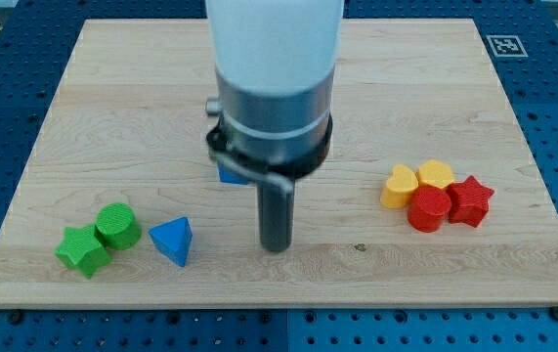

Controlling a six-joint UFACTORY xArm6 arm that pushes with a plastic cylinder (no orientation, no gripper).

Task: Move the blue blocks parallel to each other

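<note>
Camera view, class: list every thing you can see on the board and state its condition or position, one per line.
My tip: on the board, right of the blue triangle, touching no block.
Blue triangle: lying free, apart from the green pair.
Second blue block: mostly hidden behind the arm, shape unclear.
Green star: touching the green cylinder.
Yellow heart, yellow hexagon: side by side.
Red cylinder, red star: touching, against the yellows.

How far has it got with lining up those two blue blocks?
Nothing looks finished. My tip stands with the blue triangle on its left and a second blue block behind it to the left, mostly hidden behind the arm. It touches neither, so both still need pushing parallel.
</note>
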